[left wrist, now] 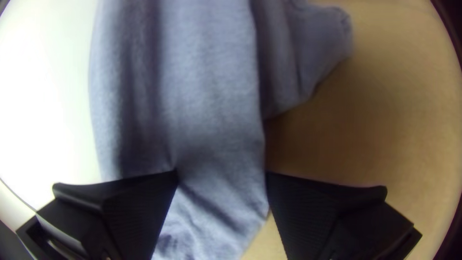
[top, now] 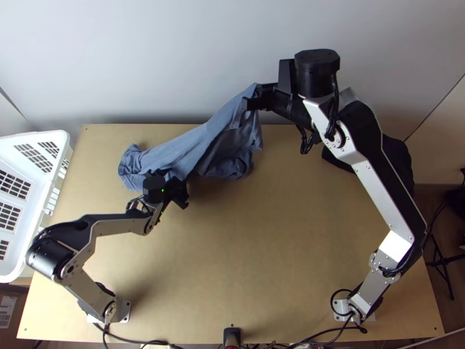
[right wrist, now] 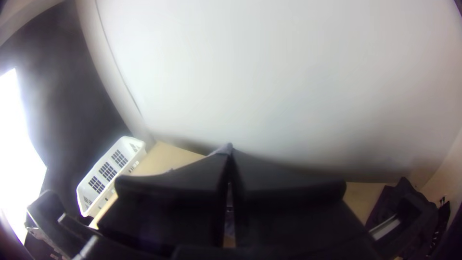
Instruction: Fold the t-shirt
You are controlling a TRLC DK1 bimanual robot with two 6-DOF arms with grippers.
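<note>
T-shirt (top: 203, 139) slung between the far left of the table (top: 261, 244) and our raised right gripper (top: 254, 96).
We judged it light, soft and limp, best taken by an edge; our left gripper (left wrist: 221, 175) stood wide apart around loose cloth, gripping nothing, while the right was closed on a raised corner. Its long axis slanted in the top view from a bunched lower-left end to that upper-right corner; we could not tell which way the collar pointed.
</note>
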